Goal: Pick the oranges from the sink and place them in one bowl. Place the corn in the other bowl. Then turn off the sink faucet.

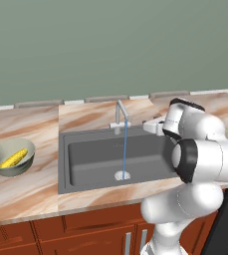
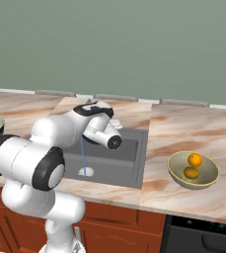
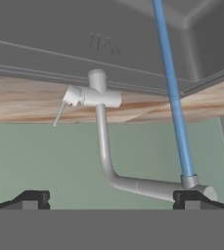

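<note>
Both oranges (image 2: 195, 159) lie in the olive-khaki bowl (image 2: 209, 174) on the counter right of the sink (image 1: 95, 162). On the left, the corn (image 1: 14, 158) rests in the pale grey-green bowl (image 1: 27, 146). The sink faucet (image 1: 120, 115) stands behind the basin, and a thin blue stream of water (image 1: 125, 149) runs from its spout to the drain. In the hand view the faucet (image 3: 102, 146) appears upside down, its small lever (image 3: 59, 113) sticking out at the base. My gripper (image 3: 111, 201) is open and empty, level with the spout, a short way from the tap.
The marbled tan counter (image 1: 26, 194) runs along a green wall. My own arm (image 1: 200, 159) bulks over the sink's right rim. A dark appliance front (image 2: 203, 237) sits below the counter at the right.
</note>
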